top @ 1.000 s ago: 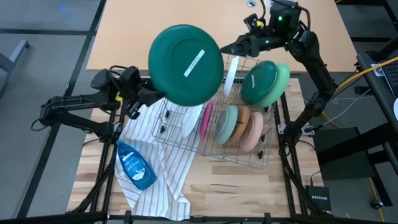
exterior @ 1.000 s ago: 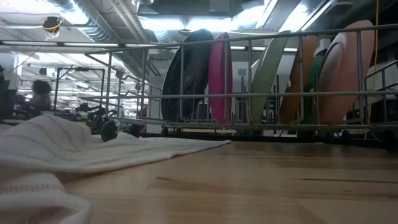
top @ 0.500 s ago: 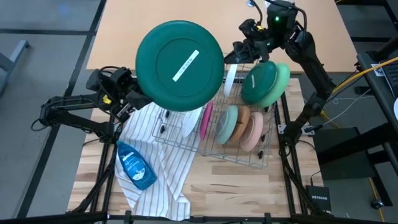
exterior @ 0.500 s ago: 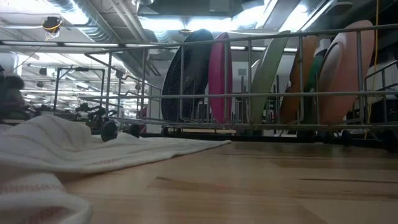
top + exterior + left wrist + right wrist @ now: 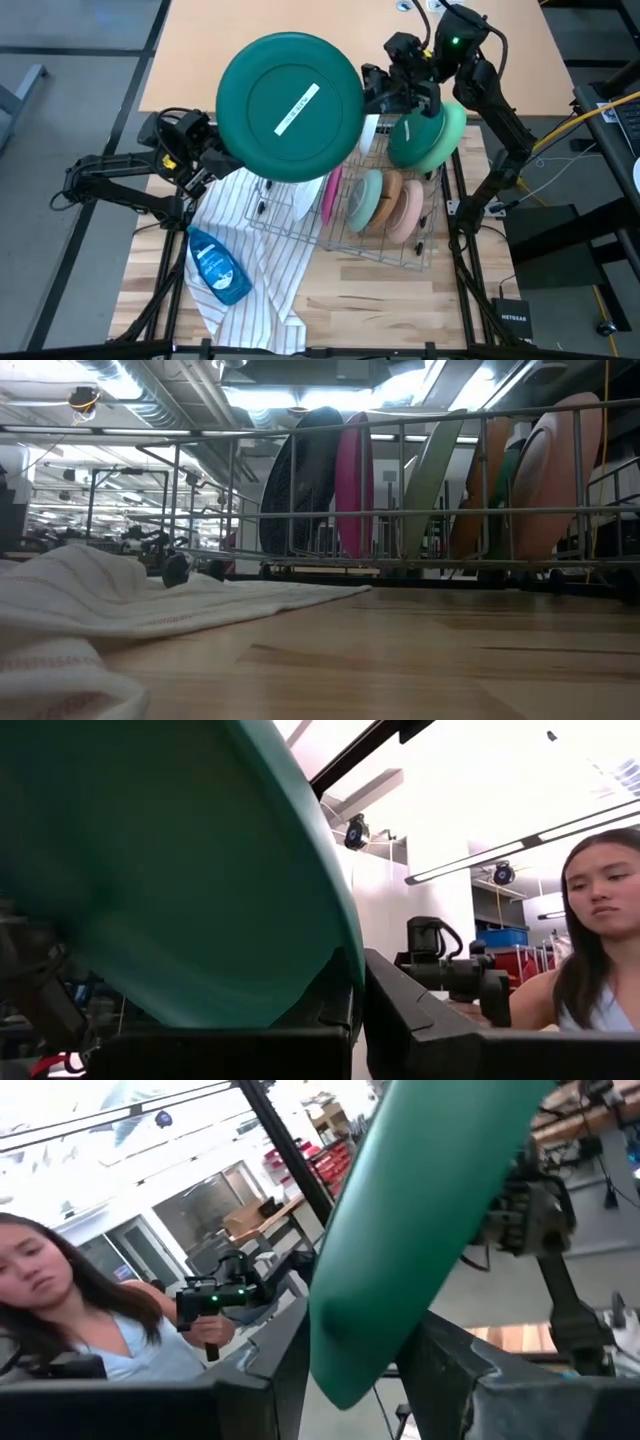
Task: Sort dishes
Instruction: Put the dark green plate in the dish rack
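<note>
A large dark green plate (image 5: 290, 95) is held up in the air over the rack's left end, its flat underside with a white label facing up. My left gripper (image 5: 222, 152) is shut on its near-left rim. My right gripper (image 5: 368, 98) is open at the plate's right rim, one finger on each side of the edge (image 5: 350, 1360). The other dishes stand on edge in the grey wire rack (image 5: 400, 255): white (image 5: 305, 195), magenta (image 5: 330, 195), sage (image 5: 365, 198), tan (image 5: 390, 195), peach (image 5: 408, 212), plus dark green (image 5: 415, 130) and light green (image 5: 452, 125). My left gripper pinches the big plate's rim (image 5: 340, 970) between its two fingers, coming from the table's left and slanting upward. The plate is lifted clear and spreads above and beyond the gripper. My right gripper's fingers (image 5: 285, 1370) straddle the opposite rim from the right; whether they touch it I cannot tell.
A striped white towel (image 5: 250, 260) lies under the rack's left end and over the table's near-left part. A blue soap bottle (image 5: 217, 265) lies on it. Bare wood shows along the near edge (image 5: 420, 660). A person is at the table's near side.
My left gripper drew back toward the table's left and tipped the big plate, which now faces up more squarely and sits a little higher. My right gripper came up and nearer from the far side until its fingers stood over the plate's right rim.
</note>
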Action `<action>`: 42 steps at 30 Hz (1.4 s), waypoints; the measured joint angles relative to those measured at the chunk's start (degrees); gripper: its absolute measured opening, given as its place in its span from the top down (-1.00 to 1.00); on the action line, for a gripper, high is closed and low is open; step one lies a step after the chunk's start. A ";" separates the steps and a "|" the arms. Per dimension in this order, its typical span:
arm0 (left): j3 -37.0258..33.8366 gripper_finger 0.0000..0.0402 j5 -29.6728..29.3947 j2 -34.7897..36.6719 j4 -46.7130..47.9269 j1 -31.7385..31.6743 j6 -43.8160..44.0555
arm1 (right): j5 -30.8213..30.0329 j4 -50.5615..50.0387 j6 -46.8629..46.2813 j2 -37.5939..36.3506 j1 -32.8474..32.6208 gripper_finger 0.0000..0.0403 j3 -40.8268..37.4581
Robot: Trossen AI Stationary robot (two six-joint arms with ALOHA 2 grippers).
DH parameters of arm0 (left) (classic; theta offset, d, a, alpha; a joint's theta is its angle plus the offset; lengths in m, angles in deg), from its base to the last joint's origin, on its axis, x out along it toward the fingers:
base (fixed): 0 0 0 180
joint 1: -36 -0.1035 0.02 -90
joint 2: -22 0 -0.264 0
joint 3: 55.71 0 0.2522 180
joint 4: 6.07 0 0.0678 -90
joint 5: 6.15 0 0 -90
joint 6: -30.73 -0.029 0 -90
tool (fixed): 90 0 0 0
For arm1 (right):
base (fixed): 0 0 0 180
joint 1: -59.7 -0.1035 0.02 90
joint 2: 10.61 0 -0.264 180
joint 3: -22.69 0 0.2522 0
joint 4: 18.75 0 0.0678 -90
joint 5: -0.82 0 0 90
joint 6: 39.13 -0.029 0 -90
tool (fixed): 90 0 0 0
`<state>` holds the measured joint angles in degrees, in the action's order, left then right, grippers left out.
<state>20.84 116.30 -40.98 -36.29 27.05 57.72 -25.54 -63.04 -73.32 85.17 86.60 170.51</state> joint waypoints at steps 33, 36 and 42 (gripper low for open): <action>0.00 0.39 -18.51 -0.10 0.52 -0.27 3.57 | -5.43 11.48 4.24 0.06 -4.84 0.93 0.00; 0.00 0.24 -19.38 -0.13 2.22 -1.31 -0.14 | -8.70 11.44 4.44 0.15 -4.78 0.93 -0.04; 0.00 0.13 -18.97 -0.11 8.56 -4.49 -2.35 | -14.21 12.55 4.44 0.15 -4.71 0.93 -0.04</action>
<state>20.84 97.33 -41.09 -27.73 22.55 55.37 -39.75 -50.49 -68.88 85.33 81.89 170.46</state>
